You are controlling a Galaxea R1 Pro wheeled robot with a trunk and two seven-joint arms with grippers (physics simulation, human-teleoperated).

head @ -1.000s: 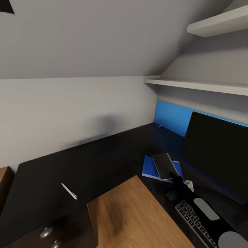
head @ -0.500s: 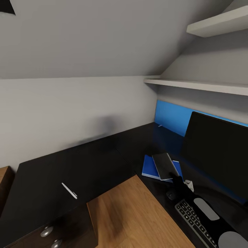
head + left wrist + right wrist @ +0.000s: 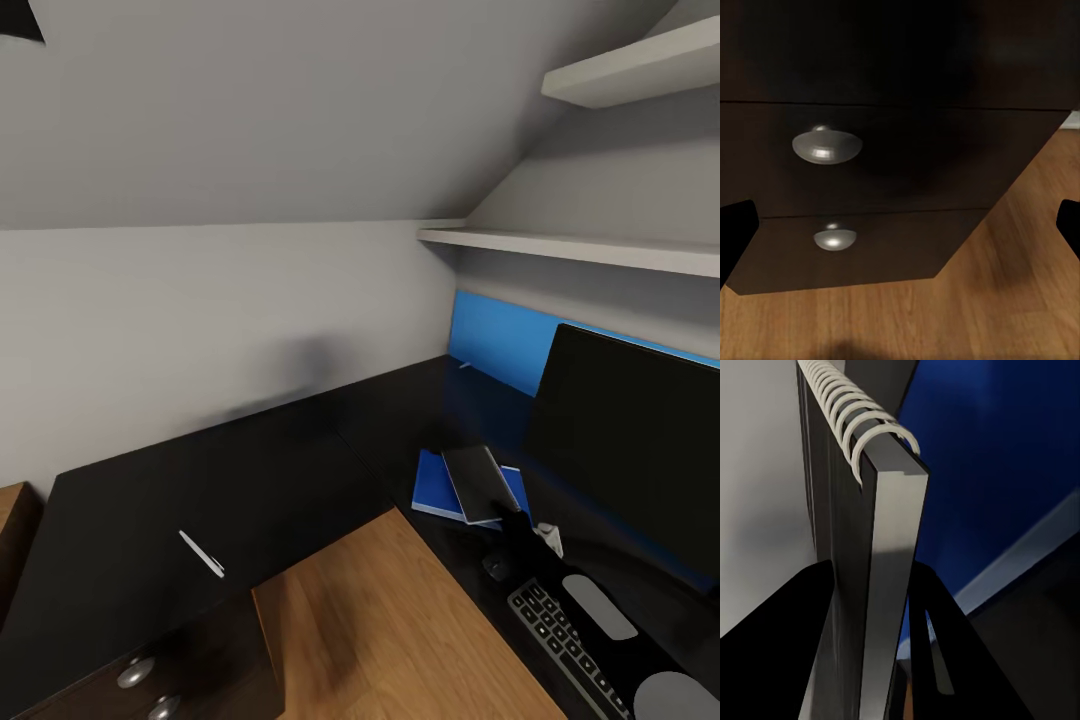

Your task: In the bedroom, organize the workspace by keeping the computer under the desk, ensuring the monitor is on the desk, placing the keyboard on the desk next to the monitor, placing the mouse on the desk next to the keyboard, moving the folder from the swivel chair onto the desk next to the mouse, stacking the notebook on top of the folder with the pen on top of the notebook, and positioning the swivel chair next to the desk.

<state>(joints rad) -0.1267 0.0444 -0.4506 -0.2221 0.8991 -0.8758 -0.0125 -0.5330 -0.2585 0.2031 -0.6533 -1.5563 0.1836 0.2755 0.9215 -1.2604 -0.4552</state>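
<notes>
Right claw (image 3: 874, 660): clamps notebook (image 3: 480, 483) edgewise, holding it above the folder (image 3: 436, 488) for stacking.
Left claw (image 3: 900, 225): spread wide, empty, facing drawer knobs (image 3: 826, 145).
Pen (image 3: 201, 554): on the surface (image 3: 250, 470), well apart.

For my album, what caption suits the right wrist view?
Right hand pinching a spiral-bound notebook above the blue folder.

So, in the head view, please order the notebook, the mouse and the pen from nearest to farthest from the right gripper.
1. The notebook: held between the right gripper fingers, over the blue folder.
2. The mouse: just below the gripper on the desk, by the keyboard.
3. The pen: far off on the desk's left wing.
</notes>
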